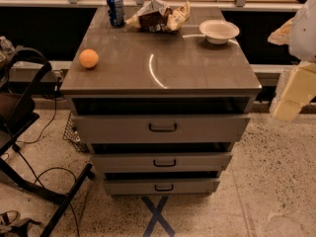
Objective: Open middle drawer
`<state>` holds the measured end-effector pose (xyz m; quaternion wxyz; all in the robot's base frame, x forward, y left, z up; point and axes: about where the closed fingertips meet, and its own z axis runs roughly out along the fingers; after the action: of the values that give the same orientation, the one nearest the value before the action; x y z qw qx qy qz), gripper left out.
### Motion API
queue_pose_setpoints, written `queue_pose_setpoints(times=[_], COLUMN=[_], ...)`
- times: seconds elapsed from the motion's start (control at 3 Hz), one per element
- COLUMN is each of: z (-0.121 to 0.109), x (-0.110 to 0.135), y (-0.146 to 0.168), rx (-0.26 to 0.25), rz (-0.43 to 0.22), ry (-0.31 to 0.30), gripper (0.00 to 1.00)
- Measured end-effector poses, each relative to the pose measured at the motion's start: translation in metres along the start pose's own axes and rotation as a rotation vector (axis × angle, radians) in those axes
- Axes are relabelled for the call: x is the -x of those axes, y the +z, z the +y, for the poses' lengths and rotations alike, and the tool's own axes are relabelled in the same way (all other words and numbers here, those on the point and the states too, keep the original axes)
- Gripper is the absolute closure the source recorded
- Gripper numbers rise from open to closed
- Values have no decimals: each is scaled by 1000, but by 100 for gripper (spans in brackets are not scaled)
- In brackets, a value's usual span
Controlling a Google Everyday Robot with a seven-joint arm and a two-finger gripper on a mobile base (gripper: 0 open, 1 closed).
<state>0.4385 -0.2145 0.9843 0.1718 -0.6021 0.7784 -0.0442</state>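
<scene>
A grey metal cabinet stands in the middle of the view with three drawers stacked in its front. The middle drawer has a low grey front and a small dark loop handle at its centre. It stands out a little, with a dark gap above it. The top drawer has a taller front and stands out further. The bottom drawer is the narrowest. My gripper is at the right edge of the view, pale cream, to the right of the cabinet and above the floor, apart from all the drawers.
On the cabinet top lie an orange, a blue can, a crumpled snack bag and a white bowl. A black stand with cables is at the left. A blue tape cross marks the floor in front.
</scene>
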Motion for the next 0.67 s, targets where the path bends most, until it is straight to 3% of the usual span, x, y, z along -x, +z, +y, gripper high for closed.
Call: queue_pose_setpoints(times=[0.67], z=[9], x=[1], y=[17], rx=[-26], rz=[8], ry=[-2], gripper=[0])
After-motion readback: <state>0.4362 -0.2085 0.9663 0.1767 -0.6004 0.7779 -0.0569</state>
